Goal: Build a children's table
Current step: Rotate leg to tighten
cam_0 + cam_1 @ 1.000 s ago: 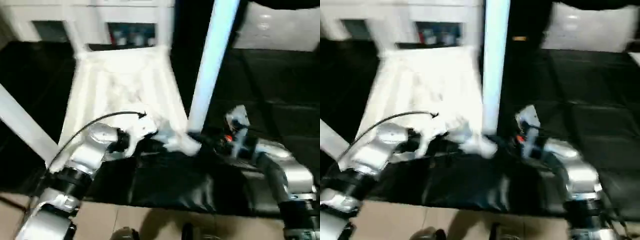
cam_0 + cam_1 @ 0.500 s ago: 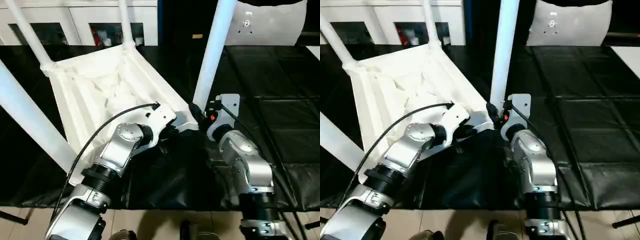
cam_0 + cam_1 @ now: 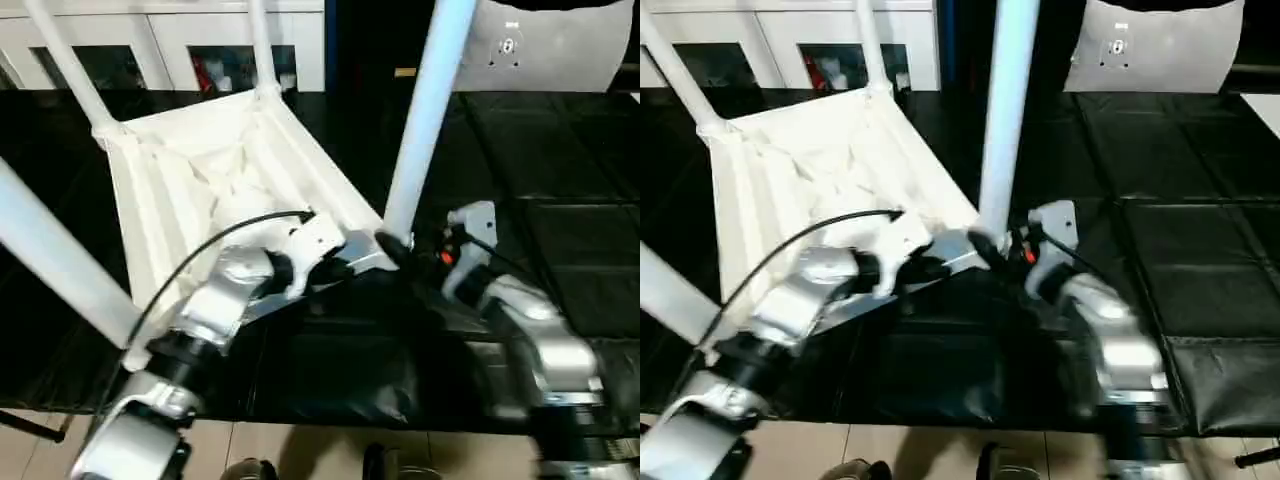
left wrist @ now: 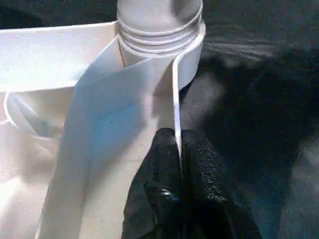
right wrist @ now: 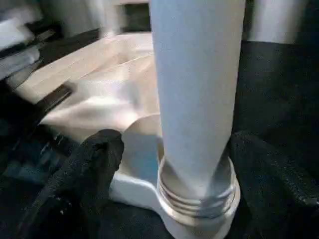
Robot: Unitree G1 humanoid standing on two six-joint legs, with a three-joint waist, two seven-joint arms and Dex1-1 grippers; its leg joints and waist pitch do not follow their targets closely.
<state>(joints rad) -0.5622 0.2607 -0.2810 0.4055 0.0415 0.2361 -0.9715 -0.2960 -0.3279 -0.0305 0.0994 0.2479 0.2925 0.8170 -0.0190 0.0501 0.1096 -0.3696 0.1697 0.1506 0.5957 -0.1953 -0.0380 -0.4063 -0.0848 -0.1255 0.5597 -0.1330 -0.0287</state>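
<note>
Around the base of the near leg (image 5: 197,84), the right gripper (image 5: 169,159) stands spread wide, one black finger (image 5: 92,164) on each side of the leg and neither pad pressing it. Threads (image 5: 197,196) show at the leg's foot where it enters the round corner socket (image 5: 149,191) of the table top (image 3: 225,175). Just beside that same corner, the left gripper (image 4: 178,164) is pinched shut on the thin rim (image 4: 175,99) of the top, its two fingers flat against either face of the white edge. From the head views the two silver forearms meet at this near corner, the left forearm (image 3: 215,300) with a black cable (image 3: 200,250) looped over it, the right forearm (image 3: 530,330) coming in from the other side. The children's table lies upside down and tilted on a black mat (image 3: 560,180), ribbed underside facing up. Three more legs rise from it: two at the far corners (image 3: 262,45) (image 3: 60,60), and one at the near left (image 3: 55,260). White cabinets (image 3: 170,45) stand beyond the mat.
</note>
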